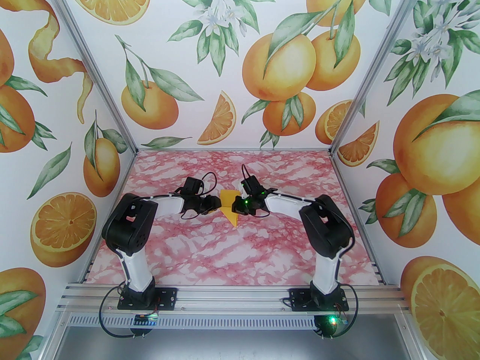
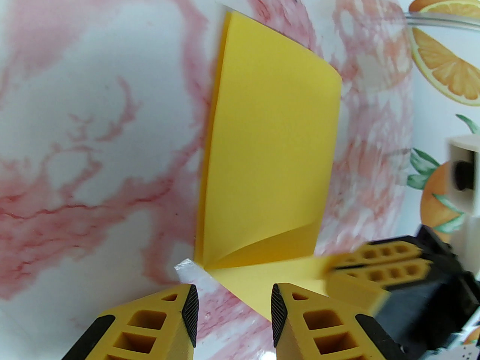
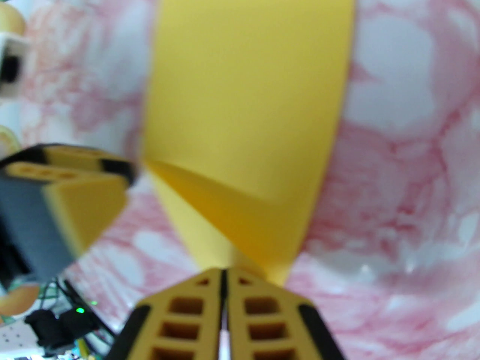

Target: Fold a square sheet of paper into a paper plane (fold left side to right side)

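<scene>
The pink-marbled table [image 1: 210, 253] is enclosed by orange-printed walls [image 1: 262, 69]. The left gripper [image 2: 232, 309] is positioned with jaws parted, just beside the folded sheet of paper [image 1: 229, 203] at table centre. The sheet's edge is pinched by the closed right gripper [image 3: 224, 276].

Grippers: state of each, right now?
Left gripper: open, holding nothing.
Right gripper: shut on an edge of the paper.
</scene>
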